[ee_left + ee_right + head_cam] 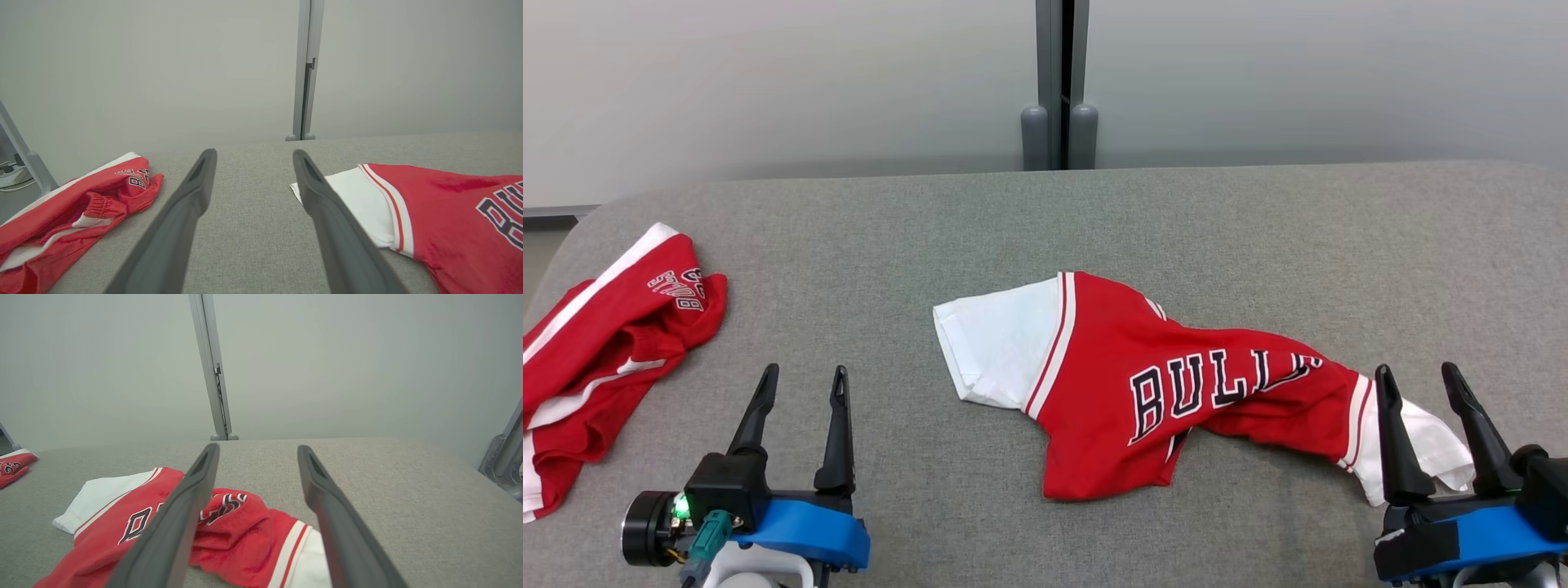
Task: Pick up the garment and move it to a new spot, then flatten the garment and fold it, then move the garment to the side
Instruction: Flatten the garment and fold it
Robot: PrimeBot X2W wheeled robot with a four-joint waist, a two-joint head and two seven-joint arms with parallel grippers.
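Note:
The garment (1143, 384) is a red jersey with white sleeves and dark lettering, lying crumpled across the middle of the grey table (1045, 220). It shows at the right of the left wrist view (441, 212) and low in the right wrist view (229, 522). My right gripper (1421, 380) stands open above its right white sleeve (1429, 445), holding nothing. At the lower left, well clear of the jersey's left sleeve, my left gripper (802, 377) is open and empty.
A second red and white garment (605, 351) lies bunched at the table's left edge, also in the left wrist view (73, 208). A grey post (1059, 82) stands behind the table's far edge against a pale wall.

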